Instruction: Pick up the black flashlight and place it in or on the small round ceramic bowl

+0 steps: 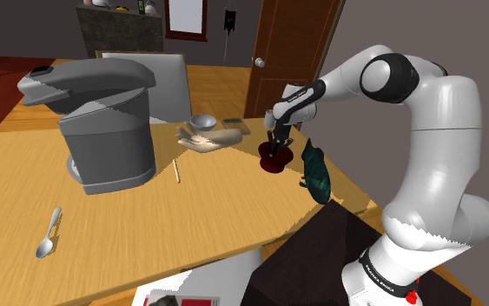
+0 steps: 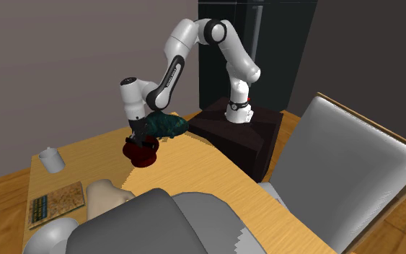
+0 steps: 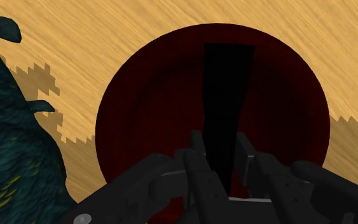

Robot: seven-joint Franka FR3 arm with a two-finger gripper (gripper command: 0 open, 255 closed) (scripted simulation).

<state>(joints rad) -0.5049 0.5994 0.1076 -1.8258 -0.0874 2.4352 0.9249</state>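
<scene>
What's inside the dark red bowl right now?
The black flashlight, clasped by the gripper, points down into the dark red bowl. Bare bowl wall shows around it. The bottom beneath flashlight and gripper is covered, so contact cannot be told.

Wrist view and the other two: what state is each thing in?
Bowl: upright on the table.
Flashlight: gripped by the claw, over the bowl.
Claw: shut on the flashlight.
Teal toy: beside the bowl.
Coffee maker: lid down.
Spoon: lying flat on the table.
Door: shut.
</scene>
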